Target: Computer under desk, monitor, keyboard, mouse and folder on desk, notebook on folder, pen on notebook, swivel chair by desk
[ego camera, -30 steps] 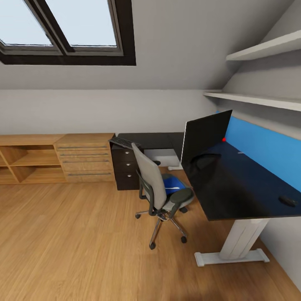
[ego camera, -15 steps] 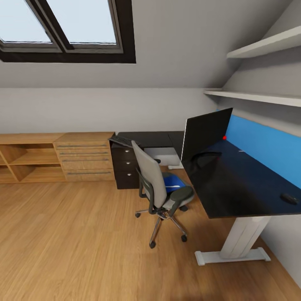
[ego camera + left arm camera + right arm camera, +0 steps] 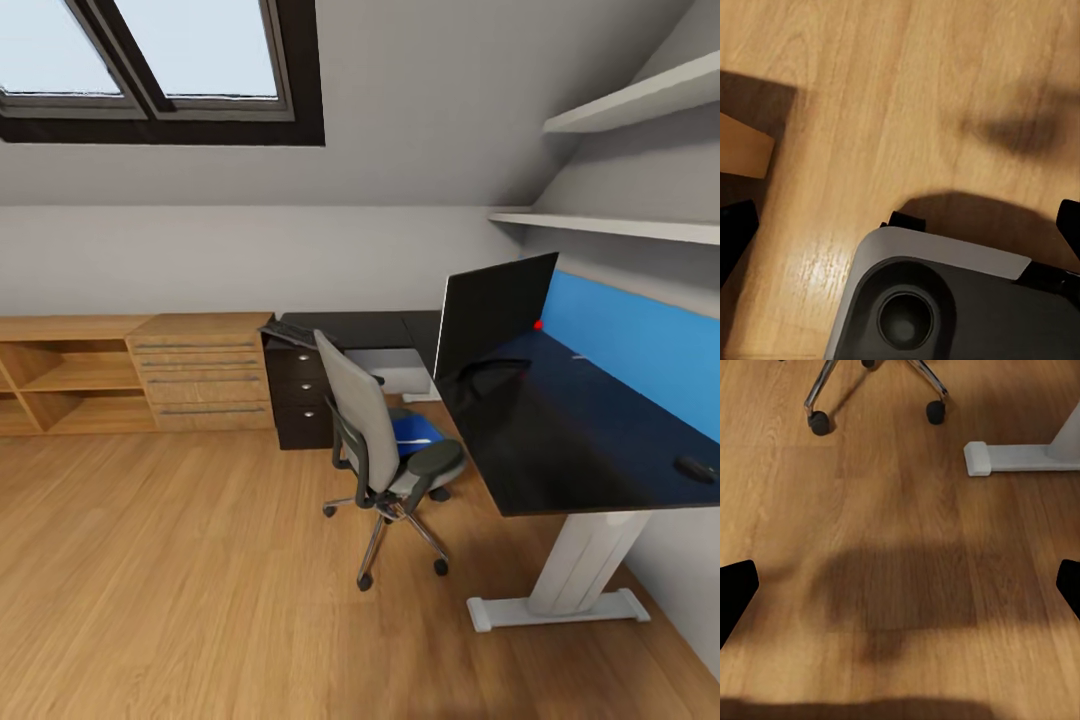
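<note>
view has edged nearer the desk (image 3: 560,440); folder (image 3: 412,432) lies on the chair (image 3: 375,440). both grippers spread apart, empty; approach continues.

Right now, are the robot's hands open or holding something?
Left gripper: open, holding nothing.
Right gripper: open, holding nothing.

Glossy black desk (image 3: 560,440), grey swivel chair (image 3: 362,425) holding a bright blue folder (image 3: 412,434), light wood floor (image 3: 180,580).
</note>
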